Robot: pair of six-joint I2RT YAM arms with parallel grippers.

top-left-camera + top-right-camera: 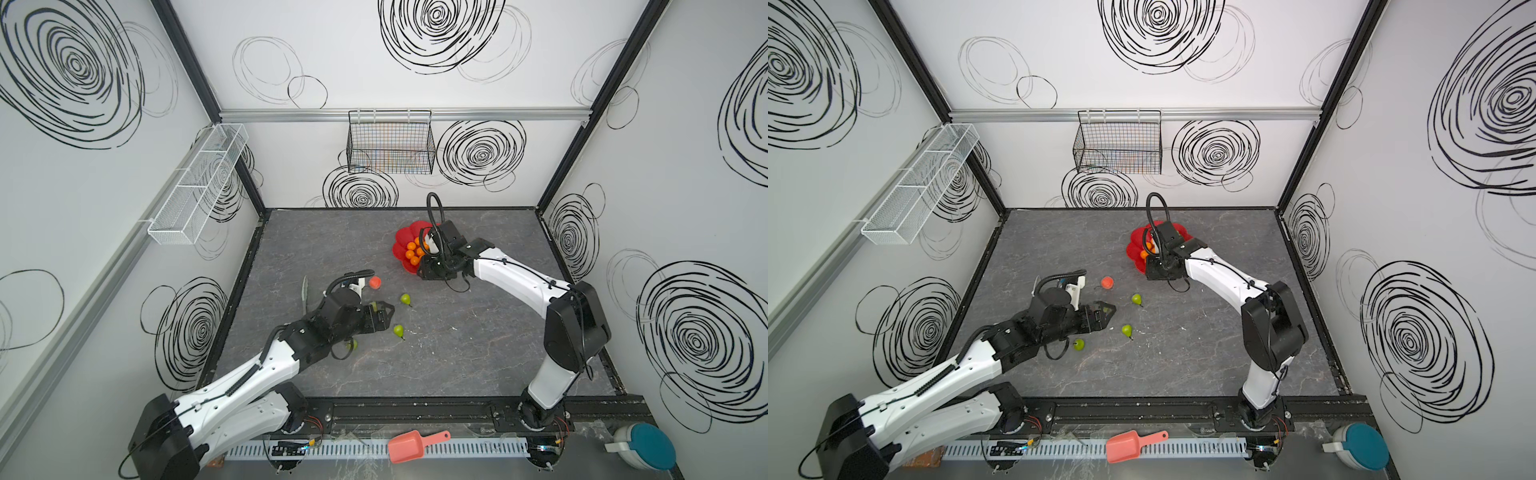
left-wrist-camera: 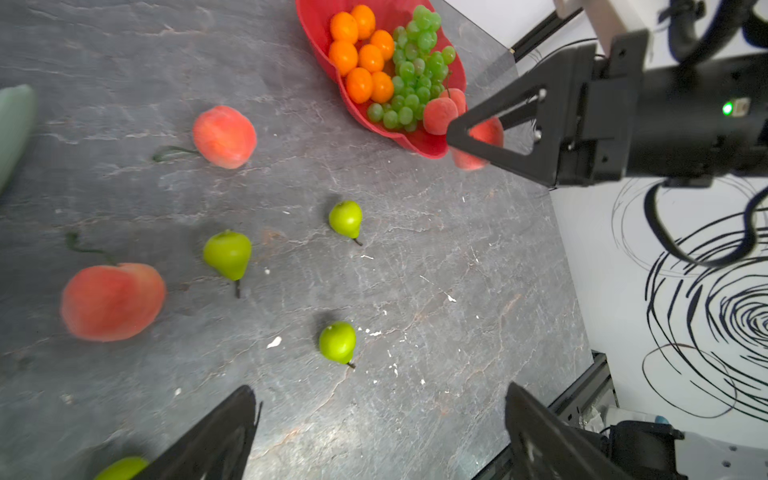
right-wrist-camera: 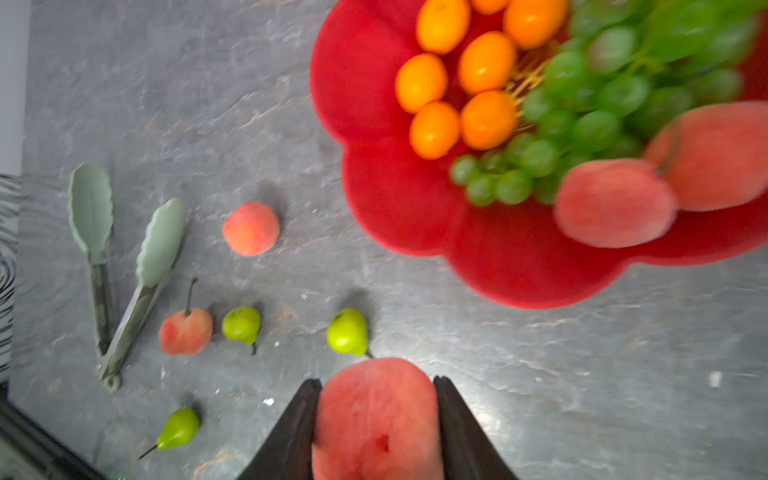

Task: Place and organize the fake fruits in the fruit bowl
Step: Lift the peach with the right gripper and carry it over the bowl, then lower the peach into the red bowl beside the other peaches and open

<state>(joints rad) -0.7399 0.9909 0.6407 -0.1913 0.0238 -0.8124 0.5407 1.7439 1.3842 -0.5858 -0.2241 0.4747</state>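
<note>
Fruit bowl (image 1: 401, 240) sits toward the back of the grey table (image 1: 457, 353), right of centre in both top views. Inside it: a cluster of oranges (image 3: 486, 62) on one side, the grapes (image 3: 598, 95) next to them, two bowl peaches (image 3: 615, 203) against the grapes near the rim. Right gripper (image 3: 376, 381) is at the bowl's near edge, jaws drawn in partway and pressed on either side of a held peach (image 3: 376, 428), which fills the gap between them. From the left wrist this peach sits just beside the rim, outside the dish. Left gripper (image 2: 380, 388) hovers over the middle of the table, jaws spread wide, nothing between them. Loose on the table, well apart from the bowl: two loose peaches (image 2: 224, 137) and four pears (image 2: 228, 254), scattered, none touching another. Pale green tongs (image 3: 124, 270) lie spread open beyond the loose fruit, on the left arm's side.
</note>
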